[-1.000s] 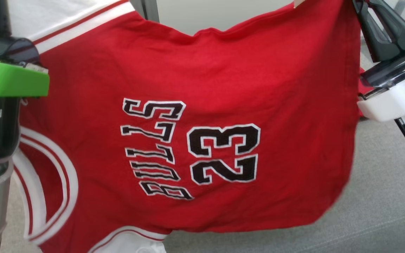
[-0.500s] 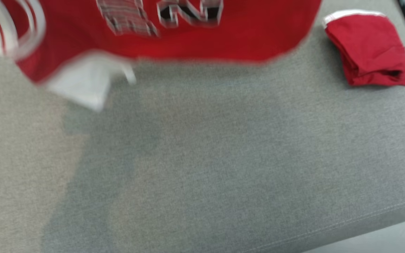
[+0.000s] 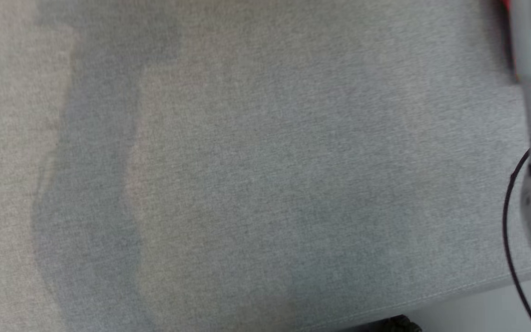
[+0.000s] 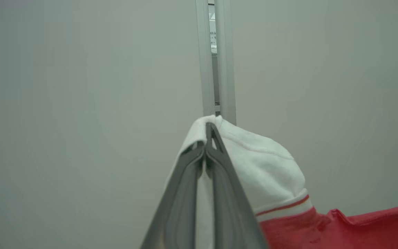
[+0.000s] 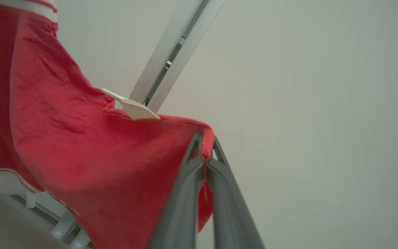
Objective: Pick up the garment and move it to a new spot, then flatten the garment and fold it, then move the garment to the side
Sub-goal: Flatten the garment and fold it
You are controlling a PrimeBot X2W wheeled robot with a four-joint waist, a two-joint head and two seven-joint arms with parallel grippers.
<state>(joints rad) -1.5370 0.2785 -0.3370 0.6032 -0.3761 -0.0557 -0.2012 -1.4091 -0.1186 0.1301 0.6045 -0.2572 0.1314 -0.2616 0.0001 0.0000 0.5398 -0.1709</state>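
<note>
Your head view has dropped onto the table (image 3: 247, 184); left claw (image 4: 206, 138) and right claw (image 5: 204, 149), clamped tight on its edges, stretch the jersey (image 5: 81, 145) crosswise between them.

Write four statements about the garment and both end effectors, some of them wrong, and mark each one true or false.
1. The left end effector is clamped on a white part of the garment. True.
2. The right end effector is open and holds nothing. False: the right end effector is shut on a red edge of the garment.
3. The garment is blue all over. False: it is red with white trim.
4. In the right wrist view, a small white tag sticks out from the garment's upper edge. True.
</note>
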